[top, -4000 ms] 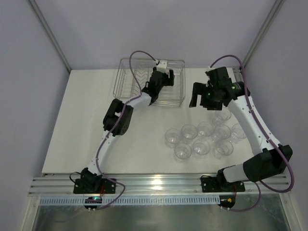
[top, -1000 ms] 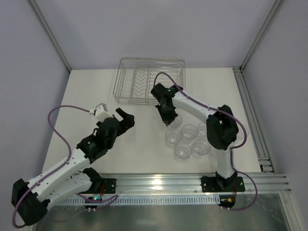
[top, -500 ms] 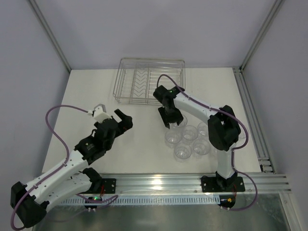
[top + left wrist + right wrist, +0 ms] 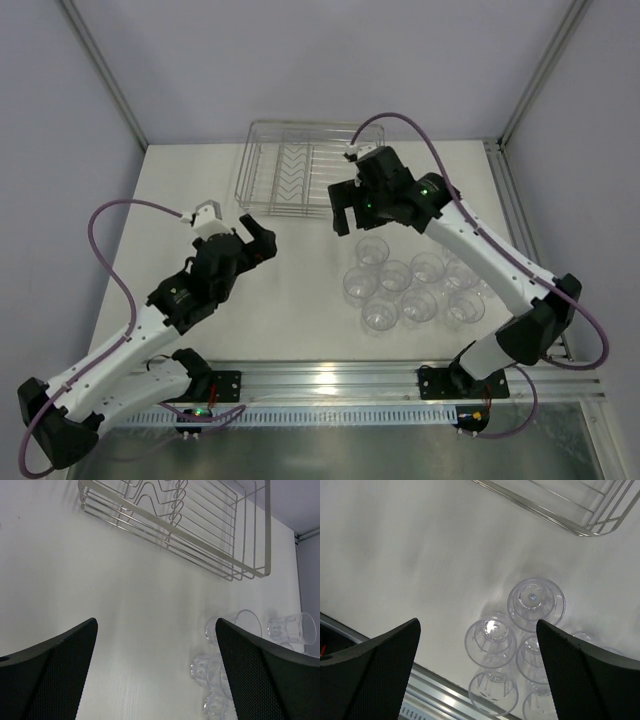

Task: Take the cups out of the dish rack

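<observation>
All the cups (image 4: 394, 274) I can make out are standing on the table (image 4: 190, 210), bunched together just on the near side of the right gripper (image 4: 343, 218). The dish rack (image 4: 300, 170), just beyond that gripper's far side, looks bare: nothing but wire and the V dividers. The right gripper hangs over the gap between rack and cluster, fingers spread wide and nothing between them. From its wrist camera the closest cup (image 4: 536, 602) sits below, between the two fingers and clear of both. Over on the other side, the left gripper (image 4: 258, 240) is spread wide too and empty, with the rack well ahead of it and the cups off to its right. By my reading the unloading is as good as done. If any of these needed another pick, go gently: thin clear plastic, probably feather-light and slick-walled. It's likely to flex under a hard squeeze and to skate or tip at a nudge, with neighbours crowding close. The best hold, I'd judge, is at the rim, one finger inside the wall and one outside, coming straight down.
</observation>
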Available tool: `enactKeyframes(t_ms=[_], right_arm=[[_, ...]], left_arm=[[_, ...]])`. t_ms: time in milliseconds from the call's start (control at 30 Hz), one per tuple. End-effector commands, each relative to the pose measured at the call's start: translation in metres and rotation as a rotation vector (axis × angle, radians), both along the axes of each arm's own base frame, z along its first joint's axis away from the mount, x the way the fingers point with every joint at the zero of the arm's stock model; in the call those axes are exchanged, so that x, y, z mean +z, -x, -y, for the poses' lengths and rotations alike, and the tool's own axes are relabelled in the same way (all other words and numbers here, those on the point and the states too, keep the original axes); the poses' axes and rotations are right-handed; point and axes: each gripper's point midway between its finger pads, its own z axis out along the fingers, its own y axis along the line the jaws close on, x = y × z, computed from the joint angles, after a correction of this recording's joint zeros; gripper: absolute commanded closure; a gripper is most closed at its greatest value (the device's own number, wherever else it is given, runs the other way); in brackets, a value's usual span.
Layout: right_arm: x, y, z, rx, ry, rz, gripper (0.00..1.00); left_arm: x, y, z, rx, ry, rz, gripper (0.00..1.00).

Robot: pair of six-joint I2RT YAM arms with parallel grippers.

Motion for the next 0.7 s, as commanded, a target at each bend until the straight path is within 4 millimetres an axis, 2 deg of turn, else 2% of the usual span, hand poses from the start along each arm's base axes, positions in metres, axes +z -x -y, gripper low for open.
enactKeyframes(t_ms=[0,67,100,167,200,233,333,400,467,567,667], right_arm=[[0.047,0.011,0.008,-0.034,-0.093,0.071,0.00],[0.046,0.020,0.022,-0.083,-0.079,0.064,0.01],[0.061,0.029,0.033,-0.099,-0.107,0.101,0.00],[0.070,0.040,0.048,-0.137,-0.129,0.135,0.00],[0.068,0.046,0.055,-0.154,-0.136,0.138,0.00],[0.086,0.059,0.066,-0.163,-0.183,0.186,0.00],[0.101,0.078,0.088,-0.193,-0.207,0.217,0.00],[0.125,0.093,0.102,-0.200,-0.252,0.268,0.00],[0.138,0.106,0.113,-0.198,-0.278,0.295,0.00],[0.152,0.118,0.119,-0.192,-0.327,0.319,0.00],[0.154,0.122,0.118,-0.189,-0.347,0.311,0.00]], left_arm=[[0.010,0.004,-0.009,0.003,-0.037,0.012,0.00],[0.010,0.007,-0.009,-0.009,-0.036,0.015,0.00],[0.010,0.009,-0.010,-0.014,-0.034,0.014,0.00],[0.009,0.012,-0.013,-0.016,-0.044,0.009,0.00],[0.008,0.014,-0.015,-0.014,-0.045,0.007,0.00],[0.005,0.016,-0.017,-0.018,-0.055,-0.004,0.00],[-0.001,0.022,-0.021,-0.018,-0.062,-0.017,0.00],[-0.004,0.024,-0.023,-0.017,-0.063,-0.022,0.00],[-0.008,0.026,-0.024,-0.020,-0.058,-0.019,0.00],[-0.010,0.026,-0.023,-0.025,-0.048,-0.015,0.00],[-0.011,0.027,-0.022,-0.028,-0.041,-0.016,0.00]])
